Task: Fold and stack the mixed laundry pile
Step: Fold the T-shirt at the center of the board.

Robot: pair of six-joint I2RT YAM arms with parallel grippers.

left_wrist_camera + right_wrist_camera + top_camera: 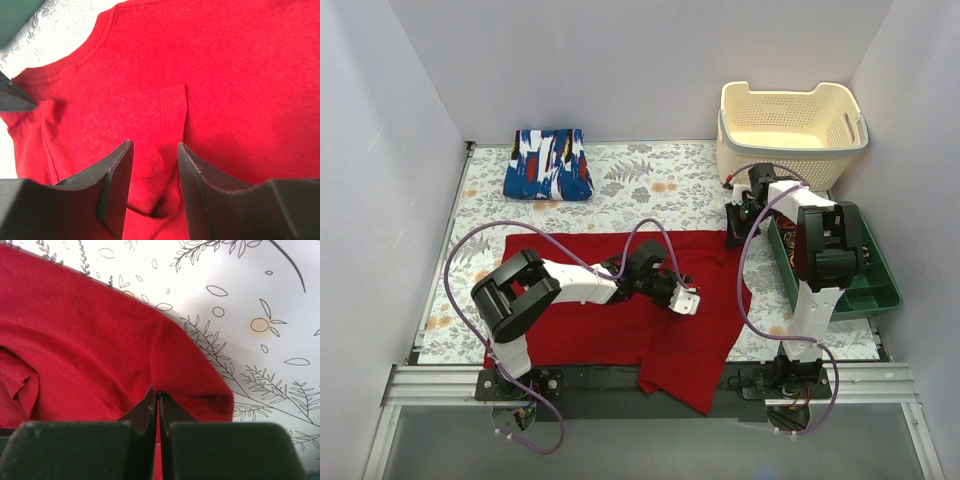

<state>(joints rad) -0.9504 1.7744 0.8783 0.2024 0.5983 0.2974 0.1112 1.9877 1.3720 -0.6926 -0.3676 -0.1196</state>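
Right claw [158, 396] is clamped on the far right corner of the red garment [590, 340], spread on the worktop [650, 180]; left claw [155, 145] is held apart over its middle; the blue printed garment [549, 165] lies folded far left; the red one's folding and stacking are judged outstanding.

- Plain white panels are closing in the table on three sides: a back wall [620, 60], a left wall [380, 200] and a right wall [920, 150].
- A pale table cover [650, 180] printed with grey leaves and orange blossoms is lying across the tabletop.
- A metal rail [430, 385] is running along the near edge.
- A cream perforated basket [770, 160] is sitting in the far right corner.
- Soft, even light is falling from above.
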